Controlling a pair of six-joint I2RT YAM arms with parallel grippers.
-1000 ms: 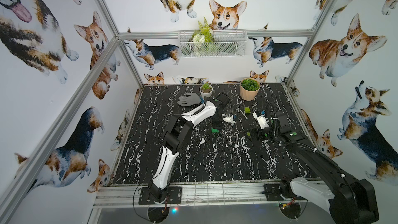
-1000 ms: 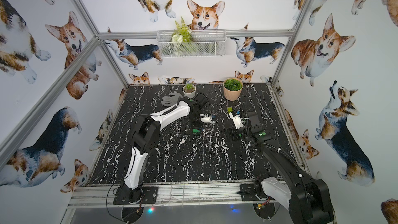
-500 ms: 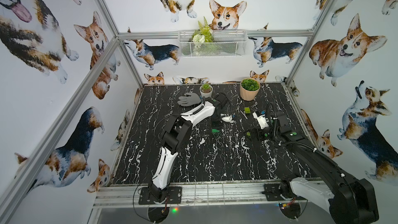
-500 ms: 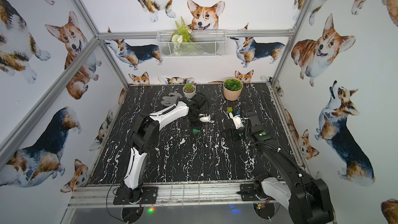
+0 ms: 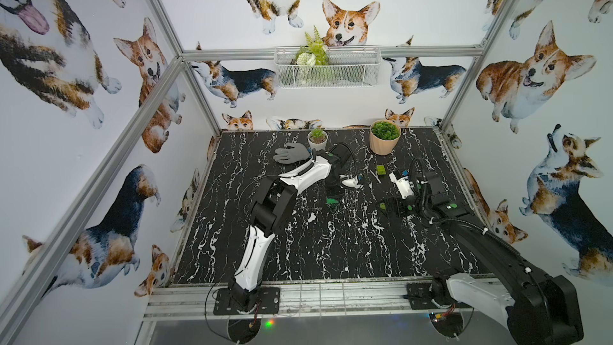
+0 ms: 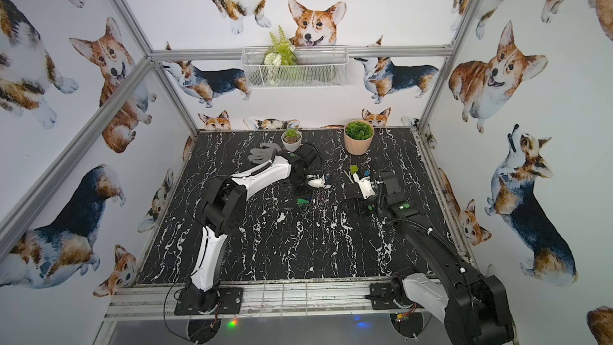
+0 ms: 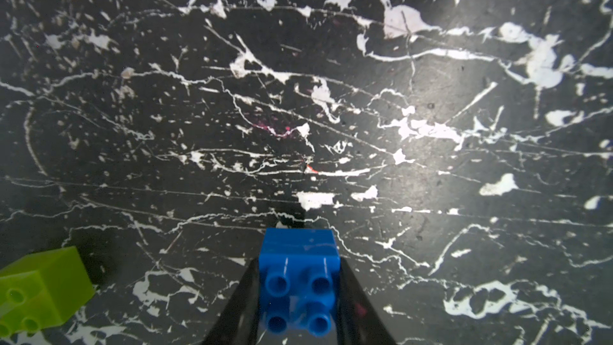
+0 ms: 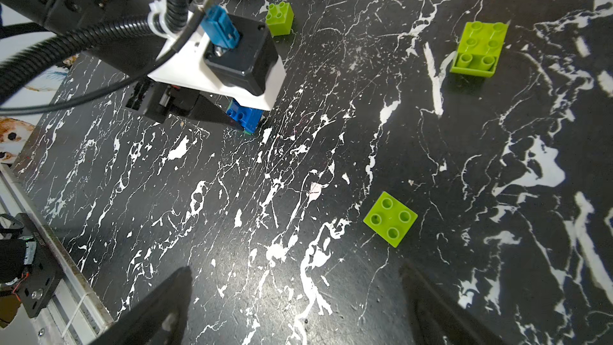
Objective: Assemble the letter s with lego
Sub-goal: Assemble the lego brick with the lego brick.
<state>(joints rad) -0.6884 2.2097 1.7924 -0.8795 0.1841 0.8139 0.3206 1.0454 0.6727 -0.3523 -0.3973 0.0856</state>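
Grey glove (image 5: 290,154) lies far left at the back of the table (image 5: 298,253), partly covered by the left arm.

Left gripper (image 7: 300,277) is clamped on the blue brick (image 7: 298,250), one black finger on each side. Its fingertips are lost against the dark marble in both top views. The blue brick's studs face the wrist camera; it is square, with no long axis.

Dark green brick (image 5: 332,200) sits directly under the blue one and is mostly hidden. I cannot tell whether the two are pressed together.

Small lime brick (image 8: 279,18) stands just beside the left wrist.

Long lime brick (image 8: 479,48) lies studs up, well apart, with its long axis slanting toward the back of the table.

Square lime brick (image 8: 390,219) lies studs up, near the right gripper (image 8: 295,268), whose jaws stand wide apart and empty. Its fingers are cut off by the frame edge.

The bricks are scattered, so no S is formed.
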